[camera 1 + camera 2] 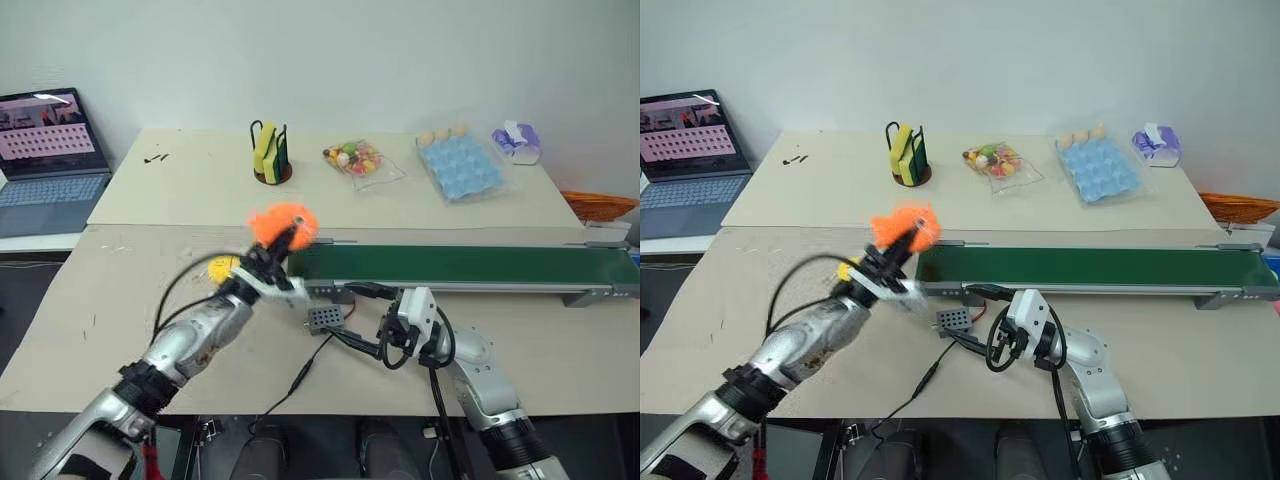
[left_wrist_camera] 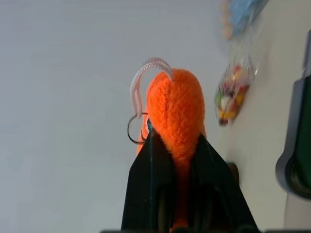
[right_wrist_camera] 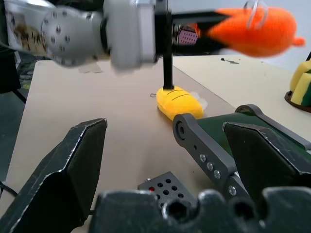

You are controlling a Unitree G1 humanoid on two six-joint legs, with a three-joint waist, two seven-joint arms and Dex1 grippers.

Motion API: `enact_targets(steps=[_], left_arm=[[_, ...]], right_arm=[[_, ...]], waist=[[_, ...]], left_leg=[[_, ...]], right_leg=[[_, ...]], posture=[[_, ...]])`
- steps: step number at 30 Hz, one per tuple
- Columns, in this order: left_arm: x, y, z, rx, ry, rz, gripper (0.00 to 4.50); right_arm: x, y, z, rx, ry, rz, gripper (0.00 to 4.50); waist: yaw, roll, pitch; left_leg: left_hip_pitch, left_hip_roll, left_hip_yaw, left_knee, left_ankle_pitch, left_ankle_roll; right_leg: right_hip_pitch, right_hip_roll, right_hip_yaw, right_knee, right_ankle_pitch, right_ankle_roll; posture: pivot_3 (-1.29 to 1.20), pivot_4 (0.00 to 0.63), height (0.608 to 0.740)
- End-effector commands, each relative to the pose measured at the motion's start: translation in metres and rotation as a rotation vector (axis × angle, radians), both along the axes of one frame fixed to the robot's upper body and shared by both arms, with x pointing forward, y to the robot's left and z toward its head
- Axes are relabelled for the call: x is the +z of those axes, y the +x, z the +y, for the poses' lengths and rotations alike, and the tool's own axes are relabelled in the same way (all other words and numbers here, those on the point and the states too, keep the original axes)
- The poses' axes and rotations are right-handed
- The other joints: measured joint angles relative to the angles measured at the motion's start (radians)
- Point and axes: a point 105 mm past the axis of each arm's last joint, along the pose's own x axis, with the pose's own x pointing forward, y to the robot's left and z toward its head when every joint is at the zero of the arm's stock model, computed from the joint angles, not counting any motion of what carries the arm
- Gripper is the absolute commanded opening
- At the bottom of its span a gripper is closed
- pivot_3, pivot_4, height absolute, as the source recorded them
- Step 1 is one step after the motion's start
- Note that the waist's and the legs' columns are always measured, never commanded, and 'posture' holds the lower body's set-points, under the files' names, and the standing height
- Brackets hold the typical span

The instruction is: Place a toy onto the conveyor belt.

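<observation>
Left wrist view: left gripper [image 2: 181, 194] pinches soft, light orange toy [image 2: 176, 109] mid-body above conveyor belt [image 1: 460, 267] end; right gripper [image 3: 165, 160] jaws open, empty.

A: From my seat I see the conveyor belt [image 1: 470, 268] running left to right across the near table [image 1: 90, 330]. Where's the toy [image 1: 283, 224]?

B: Held up in the left gripper [image 1: 278, 243], just above the belt's left end. A bee plush [image 1: 222, 268] lies on the table left of that end.

A: And the right gripper [image 1: 408, 318]?

B: In front of the belt, near its left part, with a small perforated box [image 1: 325, 319] on the table to its left.

A: Behind the belt?

B: On the far table, left to right: sponge holder [image 1: 270, 155], candy bag [image 1: 358, 159], egg tray [image 1: 459, 164], tissue pack [image 1: 517, 142]. A laptop [image 1: 48, 160] sits far left.
</observation>
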Motion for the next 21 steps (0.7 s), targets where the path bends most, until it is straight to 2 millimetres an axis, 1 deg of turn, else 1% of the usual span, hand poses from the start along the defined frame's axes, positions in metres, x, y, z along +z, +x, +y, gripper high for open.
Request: enact_targets(steps=[1, 5, 10, 12, 13, 16, 18, 19, 21], left_arm=[[-0.012, 0.006, -0.005, -0.085, 0.099, -0.109, 0.04], [-0.017, 0.017, 0.000, -0.085, 0.117, -0.106, 0.04], [-0.018, 0.020, 0.000, -0.108, 0.092, -0.086, 0.04], [-0.019, 0.019, -0.001, -0.124, 0.063, -0.063, 0.83], [-0.018, 0.018, -0.002, -0.133, 0.051, -0.053, 1.04], [-0.017, 0.016, -0.003, -0.152, 0.043, -0.051, 2.24], [-0.015, 0.017, -0.002, -0.150, 0.034, -0.056, 2.85], [-0.013, 0.017, -0.001, -0.146, 0.033, -0.058, 3.31], [-0.011, 0.018, 0.000, -0.141, 0.028, -0.068, 3.95]], right_arm=[[0.013, 0.001, -0.002, -0.012, 0.032, -0.038, 4.50], [0.014, 0.001, -0.004, -0.027, 0.040, -0.038, 4.50], [0.014, 0.002, -0.004, -0.037, 0.042, -0.039, 4.50], [0.014, 0.002, -0.004, -0.039, 0.041, -0.040, 4.50], [0.014, 0.003, -0.004, -0.040, 0.041, -0.041, 4.50], [0.014, 0.004, -0.004, -0.043, 0.037, -0.044, 4.50], [0.013, 0.004, -0.004, -0.043, 0.036, -0.043, 4.50], [0.013, 0.004, -0.004, -0.042, 0.037, -0.043, 4.50], [0.013, 0.005, -0.003, -0.041, 0.037, -0.043, 4.50]], waist=[[0.002, 0.000, 0.000], [0.001, 0.000, 0.000], [0.001, 0.000, 0.000], [0.000, 0.000, 0.000], [0.000, 0.000, 0.000], [0.000, 0.000, 0.000], [0.000, 0.000, 0.000], [0.000, 0.000, 0.000], [0.001, 0.000, 0.000]], left_leg=[[-0.002, 0.000, 0.000, 0.000, 0.000, 0.000], [-0.010, 0.000, 0.000, 0.003, 0.001, -0.001], [-0.010, -0.001, 0.000, 0.005, 0.001, -0.001], [-0.010, -0.001, 0.000, 0.007, 0.001, -0.001], [-0.010, -0.001, 0.000, 0.007, 0.001, 0.000], [-0.010, -0.001, 0.000, 0.008, 0.001, 0.000], [-0.010, -0.001, 0.000, 0.009, 0.000, 0.000], [-0.010, -0.001, 0.000, 0.010, 0.000, 0.000], [-0.010, -0.001, 0.000, 0.010, 0.000, 0.000]], right_leg=[[-0.003, 0.000, 0.000, 0.001, 0.000, 0.000], [-0.013, 0.000, 0.000, 0.008, 0.001, -0.001], [-0.013, 0.000, 0.000, 0.011, 0.000, 0.000], [-0.013, 0.000, 0.000, 0.012, 0.000, 0.000], [-0.013, 0.000, 0.000, 0.012, 0.000, 0.000], [-0.013, 0.000, 0.000, 0.014, 0.000, 0.000], [-0.012, 0.000, 0.000, 0.014, 0.000, 0.000], [-0.012, 0.000, 0.000, 0.014, 0.000, 0.000], [-0.012, 0.000, 0.000, 0.015, 0.000, 0.000]], posture=[[0.00, 0.150, 0.740], [0.00, 0.150, 0.740], [0.00, 0.150, 0.740], [0.00, 0.150, 0.740], [0.00, 0.150, 0.740], [0.00, 0.150, 0.740], [0.00, 0.150, 0.740], [0.00, 0.150, 0.740], [0.00, 0.150, 0.740]])
